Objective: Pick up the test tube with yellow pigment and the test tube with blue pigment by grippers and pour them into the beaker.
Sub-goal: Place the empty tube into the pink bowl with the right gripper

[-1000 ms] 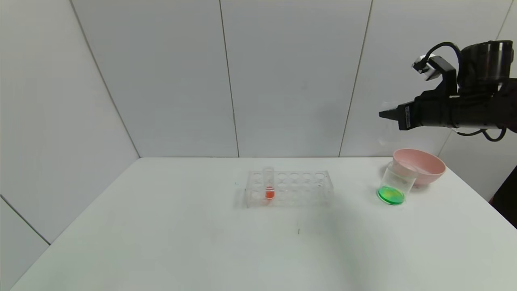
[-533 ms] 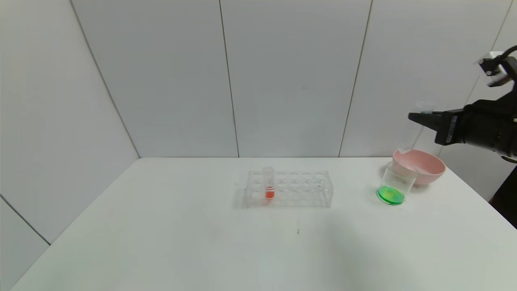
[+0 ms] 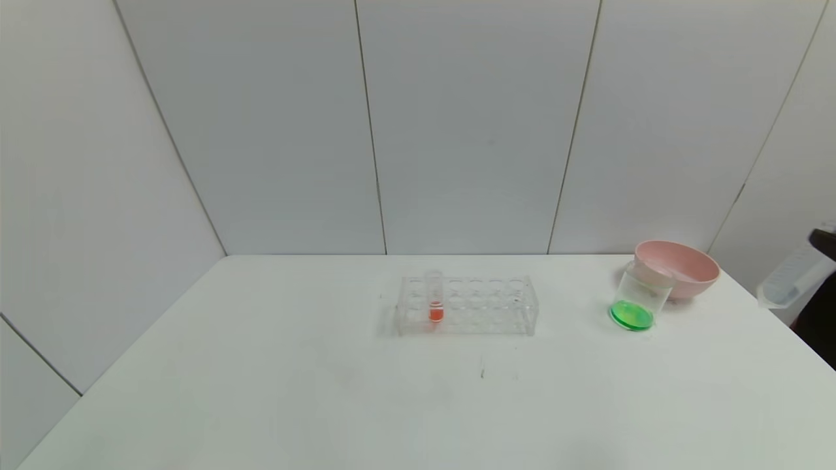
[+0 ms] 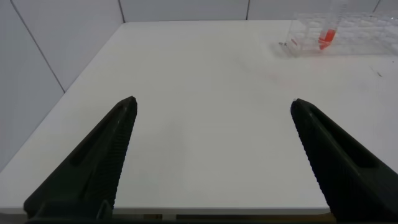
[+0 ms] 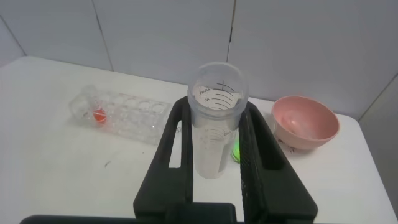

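Both pigments seemed poured: beaker (image 3: pixel 637 301) held green; right gripper (image 5: pixel 227 146) clamped an emptied tube (image 5: pixel 214 121); left gripper (image 4: pixel 211 155) stood apart.

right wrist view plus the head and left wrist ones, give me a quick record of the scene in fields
right gripper: jaws shut on a clear graduated tube, mouth toward the camera, no liquid visible inside; off the table's right edge in the head view
left gripper: jaws open, holding nothing, over bare table
beaker: on the table, green liquid at the bottom
pink bowl: right behind the beaker
tube rack: table centre, one tube with red-orange liquid upright in it
yellow or blue liquid: none visible
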